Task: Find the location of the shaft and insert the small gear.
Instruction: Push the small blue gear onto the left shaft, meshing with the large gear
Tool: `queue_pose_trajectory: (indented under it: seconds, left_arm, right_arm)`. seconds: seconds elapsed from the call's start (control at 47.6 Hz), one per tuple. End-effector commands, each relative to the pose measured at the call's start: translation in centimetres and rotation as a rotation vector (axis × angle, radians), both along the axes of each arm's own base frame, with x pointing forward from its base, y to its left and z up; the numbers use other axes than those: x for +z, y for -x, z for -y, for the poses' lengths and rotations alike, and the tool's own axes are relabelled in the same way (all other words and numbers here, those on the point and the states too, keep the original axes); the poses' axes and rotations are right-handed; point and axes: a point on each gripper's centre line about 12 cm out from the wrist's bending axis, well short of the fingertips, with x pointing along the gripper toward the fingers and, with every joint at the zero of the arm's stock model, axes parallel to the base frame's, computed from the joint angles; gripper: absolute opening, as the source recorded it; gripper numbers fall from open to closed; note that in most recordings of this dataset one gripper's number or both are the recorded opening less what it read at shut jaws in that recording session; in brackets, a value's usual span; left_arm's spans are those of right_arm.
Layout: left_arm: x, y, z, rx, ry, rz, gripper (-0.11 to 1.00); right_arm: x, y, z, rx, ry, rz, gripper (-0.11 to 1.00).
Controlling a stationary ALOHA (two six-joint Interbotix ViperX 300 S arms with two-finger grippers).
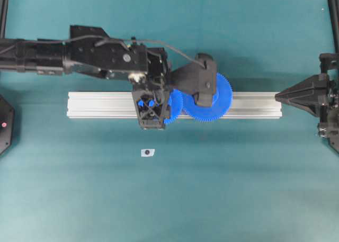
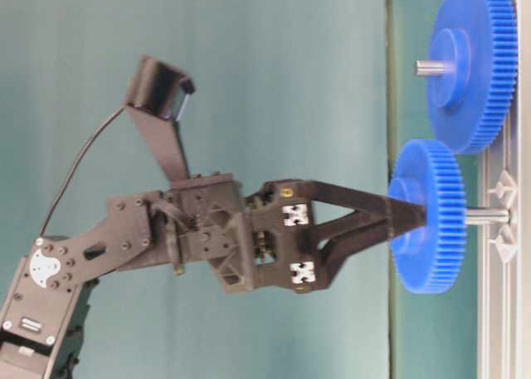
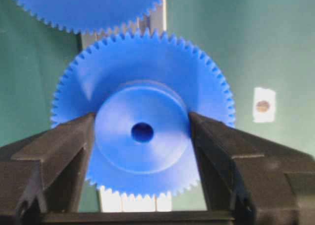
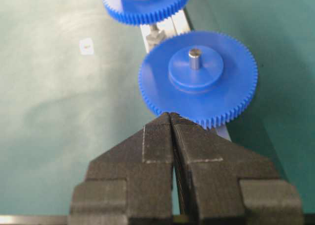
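1. Overhead view: the left hand points down over the silver aluminium rail on the teal desk, with the small bright blue plastic toothed gear between its fingers.
2. Table-level view: the two fingers pinch the gear's raised hub; a grey metal shaft runs from the gear's far side to the rail.
3. Left wrist view: the fingers flank the hub.
4. Right wrist view: the right hand is pressed together, just short of the wider blue gear.
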Motion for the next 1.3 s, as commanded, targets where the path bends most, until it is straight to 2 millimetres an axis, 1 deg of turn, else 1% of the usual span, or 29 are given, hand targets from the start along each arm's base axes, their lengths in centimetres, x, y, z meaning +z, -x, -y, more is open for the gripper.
queue_pose_trajectory:
  seconds: [0.0,0.189,0.399,0.483,0.715,0.841,1.051,1.282]
  left_arm:
    - [1.6,-0.2,0.2,-0.009,-0.005,0.044,0.68]
    - [1.7,-0.1,-1.1,0.009,-0.01,0.045,0.68]
    - [1.4,0.3,-2.9,0.042,-0.012,0.035,0.68]
    - [1.6,0.3,-3.1,0.037,-0.015,0.041,0.68]
    - [1.3,0.2,-2.9,0.039,-0.011,0.037,0.68]
    - [1.2,0.0,-2.1,0.025,-0.009,0.036,0.68]
    - [1.7,-0.3,-0.8,0.008,-0.008,0.053,0.69]
    - [1.5,-0.2,-0.6,0.018,-0.003,0.048,0.77]
  right_arm:
    - [0.3,-0.2,0.1,-0.009,-0.009,0.012,0.02]
    - [0.4,-0.2,0.1,-0.009,-0.008,0.015,0.02]
    - [0.4,-0.2,0.1,-0.009,-0.008,0.015,0.02]
    - [0.5,-0.2,0.1,-0.009,-0.008,0.019,0.02]
    - [0.5,-0.2,0.1,-0.009,-0.008,0.019,0.02]
    - [0.5,-0.2,0.1,-0.009,-0.008,0.019,0.02]
    - [0.4,-0.2,0.1,-0.007,-0.008,0.018,0.02]
    - [0.5,-0.2,0.1,-0.009,-0.012,0.02,0.02]
